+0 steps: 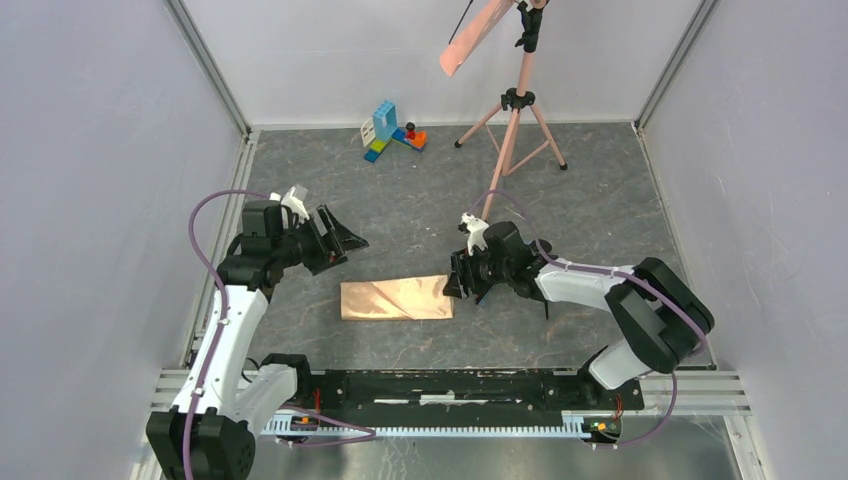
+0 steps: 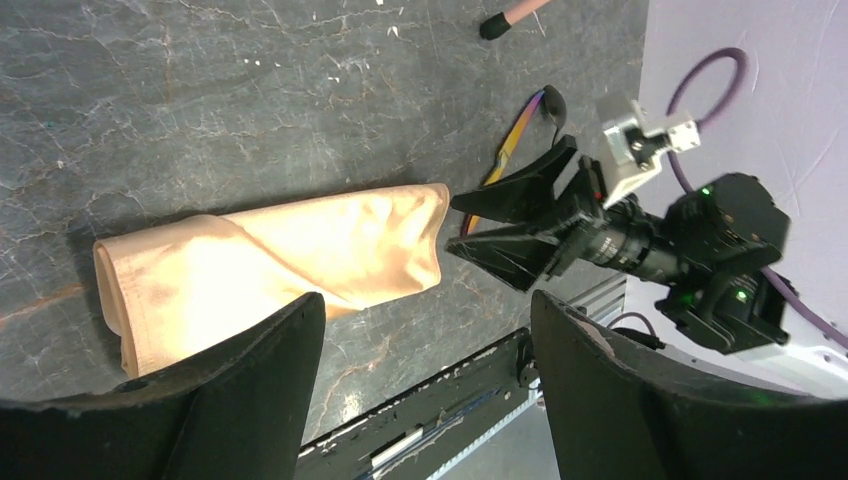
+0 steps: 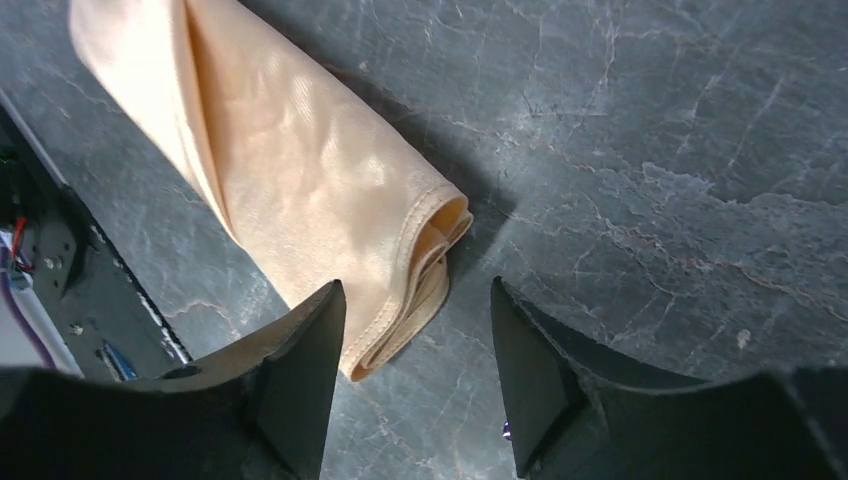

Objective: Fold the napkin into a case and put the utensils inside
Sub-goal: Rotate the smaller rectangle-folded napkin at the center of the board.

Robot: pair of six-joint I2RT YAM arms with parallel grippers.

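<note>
Right gripper (image 1: 452, 286) hangs with its jaws apart and nothing between them, tips just beside the right-hand end of the folded cloth, low over the dark marbled table (image 1: 560, 200). That is the end where the layers gape, so it looks well placed either to tidy the mouth or to turn to the cutlery behind it. Left gripper (image 1: 345, 250) also stands wide and empty, raised off the surface and angled toward the cloth's left end. This leaves the working area free while keeping it within reach to pin the fabric if needed.

At the back, a pink tripod (image 1: 512, 130) carries a stiff salmon strip (image 1: 475, 35), well apart from the work. The napkin (image 1: 397, 298) lies flat near the table's front centre between the two arms. It is already doubled into a narrow oblong, and the right wrist view shows its stacked hems forming a pocket-like opening. The folding appears largely done and the loading not yet begun.

A cluster of toy blocks (image 1: 392, 130) sits near the rear wall. The utensils (image 2: 518, 135) rest on the table beyond the right gripper's fingers, outside the cloth and close together. The iridescent piece shows along much of its length, while the black one shows mostly its round end (image 2: 553, 100).
</note>
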